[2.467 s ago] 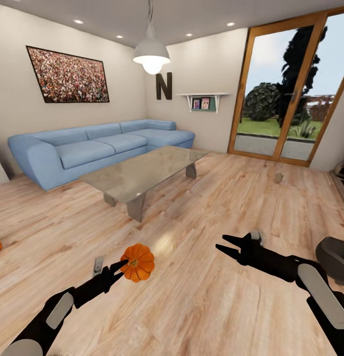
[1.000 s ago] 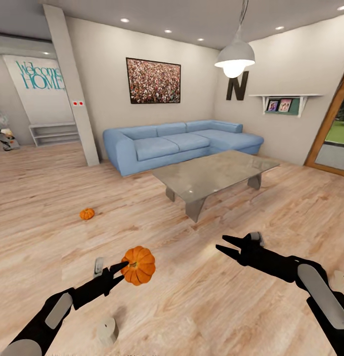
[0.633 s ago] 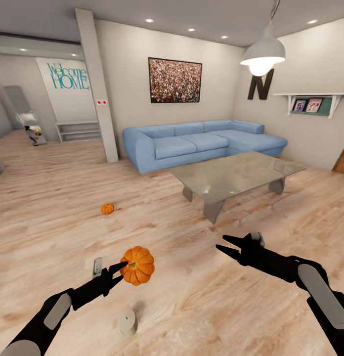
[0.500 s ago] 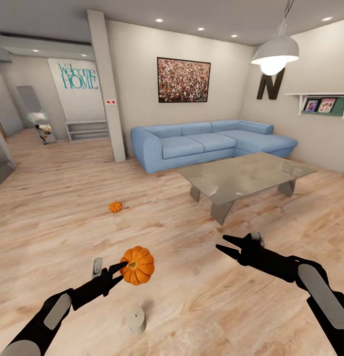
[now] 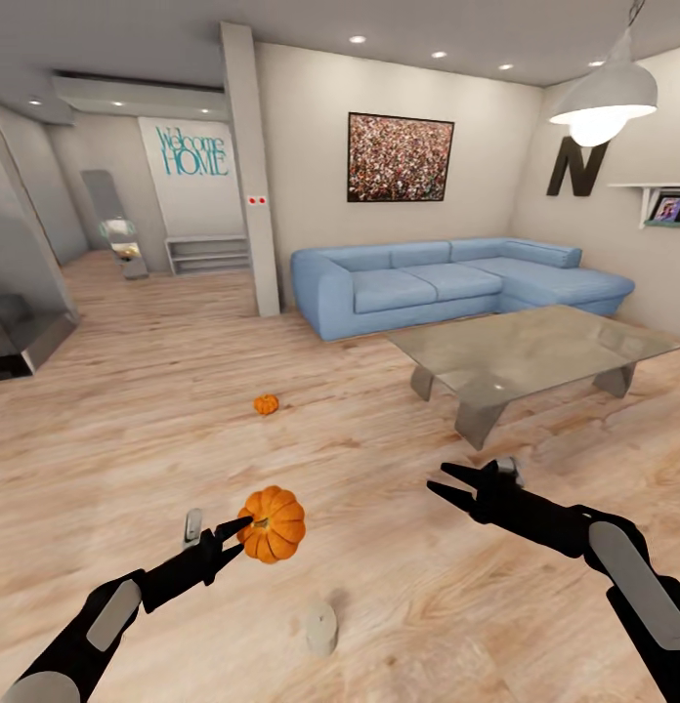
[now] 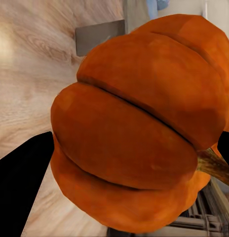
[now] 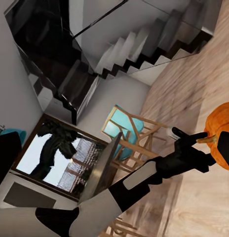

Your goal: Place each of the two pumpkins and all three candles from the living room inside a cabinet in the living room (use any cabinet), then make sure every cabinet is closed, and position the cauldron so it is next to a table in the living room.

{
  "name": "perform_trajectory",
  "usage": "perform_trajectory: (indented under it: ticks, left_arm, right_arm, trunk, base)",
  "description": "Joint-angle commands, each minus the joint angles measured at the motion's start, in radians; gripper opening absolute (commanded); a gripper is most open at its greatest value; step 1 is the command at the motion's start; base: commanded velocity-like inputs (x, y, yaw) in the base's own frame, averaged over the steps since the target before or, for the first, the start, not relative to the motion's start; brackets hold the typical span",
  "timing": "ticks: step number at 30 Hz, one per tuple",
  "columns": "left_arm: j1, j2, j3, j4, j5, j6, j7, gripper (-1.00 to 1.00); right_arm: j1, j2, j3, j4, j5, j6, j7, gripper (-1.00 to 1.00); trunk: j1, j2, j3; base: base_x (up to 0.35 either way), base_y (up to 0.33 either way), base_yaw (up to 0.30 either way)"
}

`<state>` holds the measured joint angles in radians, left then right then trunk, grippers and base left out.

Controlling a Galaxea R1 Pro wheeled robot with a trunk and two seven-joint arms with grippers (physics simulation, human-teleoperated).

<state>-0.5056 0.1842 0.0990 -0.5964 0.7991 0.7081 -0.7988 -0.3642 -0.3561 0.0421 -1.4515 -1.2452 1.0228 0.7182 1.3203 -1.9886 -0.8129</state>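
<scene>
The left claw (image 5: 240,532) is clamped on a pumpkin (image 5: 272,524), holding it in the air above the wooden floor (image 5: 135,420), with a small candle (image 5: 320,628) standing on the floor just below and nearer the robot. The right claw (image 5: 447,487) hangs with its fingers spread and nothing between them, well in front of the glass-topped surface (image 5: 535,347). A second pumpkin (image 5: 267,403) lies on the floor well apart from that surface, towards the pillar (image 5: 250,166), and the blue sofa (image 5: 447,283) stands behind it.
</scene>
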Motion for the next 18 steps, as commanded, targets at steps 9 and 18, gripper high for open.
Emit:
perform_trajectory:
  ticks: [9,18]
  left_arm:
    - [-0.001,0.000,0.002,0.000,0.011,0.010,0.000,-1.00]
    - [-0.001,0.000,0.002,0.000,0.011,0.010,0.000,-1.00]
  right_arm:
    - [-0.002,-0.001,0.002,0.000,0.006,-0.001,0.003,1.00]
    - [-0.001,-0.001,0.001,-0.017,0.009,0.000,-0.009,1.00]
  trunk:
    - [0.000,0.000,-0.001]
    - [0.000,0.000,-0.001]
  base:
    - [0.000,0.290,0.001]
    - [0.053,0.282,0.222]
